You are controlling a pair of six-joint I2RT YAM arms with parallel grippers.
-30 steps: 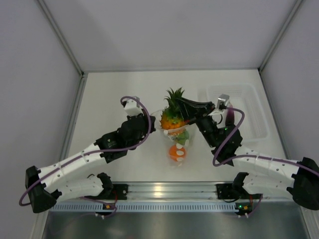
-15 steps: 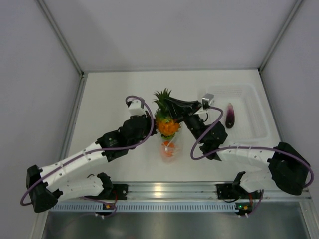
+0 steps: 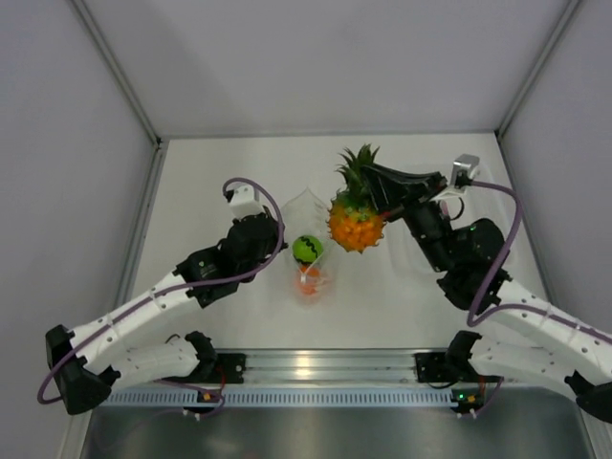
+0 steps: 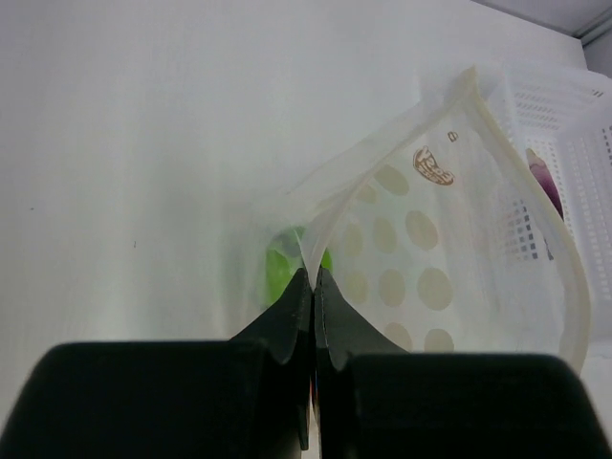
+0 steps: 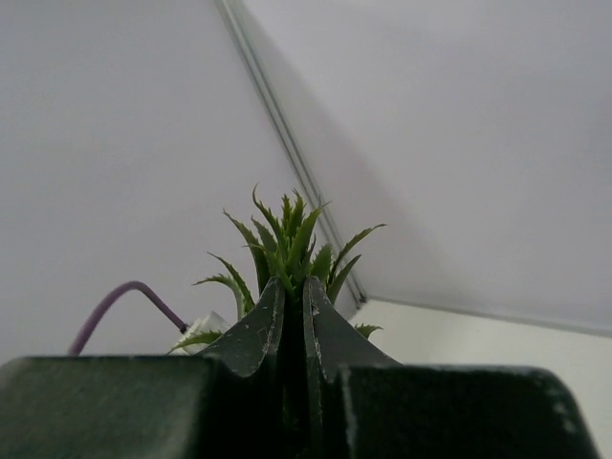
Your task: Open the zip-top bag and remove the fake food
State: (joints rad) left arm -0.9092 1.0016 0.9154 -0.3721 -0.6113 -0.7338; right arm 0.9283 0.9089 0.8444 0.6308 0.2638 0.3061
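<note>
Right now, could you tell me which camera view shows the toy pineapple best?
The top external view: the whole toy pineapple, orange body and green leaves, hangs from the right gripper. The right wrist view shows only its leaf tips beyond the shut fingers. The left wrist view shows none of it.

White table is seen w/ dotted zip-top bag held over it by left gripper near ctr, and a clear perforated tray set twd its right side.
</note>
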